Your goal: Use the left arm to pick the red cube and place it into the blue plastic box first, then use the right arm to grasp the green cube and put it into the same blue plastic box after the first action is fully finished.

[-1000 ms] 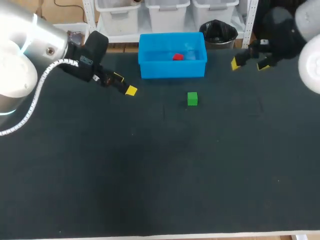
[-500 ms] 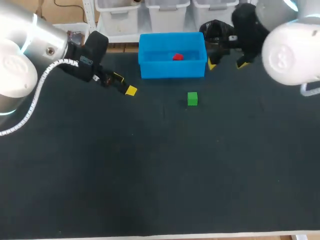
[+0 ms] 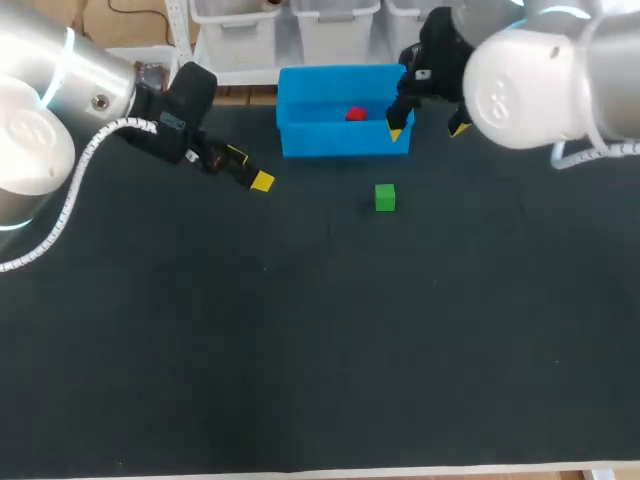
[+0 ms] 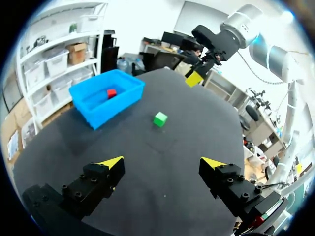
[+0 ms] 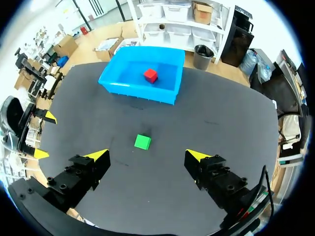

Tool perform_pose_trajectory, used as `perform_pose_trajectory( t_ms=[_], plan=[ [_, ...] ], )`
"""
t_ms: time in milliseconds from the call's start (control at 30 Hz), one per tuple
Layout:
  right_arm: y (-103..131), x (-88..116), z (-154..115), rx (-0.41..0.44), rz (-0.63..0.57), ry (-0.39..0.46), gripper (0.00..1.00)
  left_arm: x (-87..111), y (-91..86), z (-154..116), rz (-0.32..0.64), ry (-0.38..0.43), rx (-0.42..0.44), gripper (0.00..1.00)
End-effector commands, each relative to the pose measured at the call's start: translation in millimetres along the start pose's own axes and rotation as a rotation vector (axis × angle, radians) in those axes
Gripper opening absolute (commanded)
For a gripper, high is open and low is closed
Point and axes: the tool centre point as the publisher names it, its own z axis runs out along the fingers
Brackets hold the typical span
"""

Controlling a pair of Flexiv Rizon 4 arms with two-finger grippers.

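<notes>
The red cube (image 3: 354,114) lies inside the blue plastic box (image 3: 345,140) at the table's back edge. A green cube (image 3: 385,197) rests on the dark table a little in front of the box. My left gripper (image 3: 250,168) hangs open and empty left of the box. Above the box's right end, my right gripper (image 3: 427,130) is open and empty too. In the right wrist view the green cube (image 5: 142,142) sits just ahead of the open gripper (image 5: 147,155), with the box (image 5: 138,91) and red cube (image 5: 150,75) beyond. The left wrist view shows its gripper (image 4: 162,162) open, far from the green cube (image 4: 159,119).
The dark table mat (image 3: 320,330) stretches bare from the green cube to the front edge. In the right wrist view, my left gripper (image 5: 44,135) shows off to the side, well apart from the green cube.
My right arm has swung left from a little right of the box to the box's right end, staying open. The left arm and both cubes have not moved.
</notes>
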Motion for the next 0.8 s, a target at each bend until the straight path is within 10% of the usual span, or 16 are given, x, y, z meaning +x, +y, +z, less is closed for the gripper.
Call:
perform_pose_trajectory(
  t_ms=[33,800],
  plan=[
    [9.2,-9.6,8.7,0.037,0.014,0.057,1.0,1.4,0.3,0.0,0.003,-0.006,0.002,1.0],
    [21.4,2.4,28.0,0.106,0.109,0.176,1.0,1.4,0.3,0.0,0.003,-0.006,0.002,1.0]
  ],
)
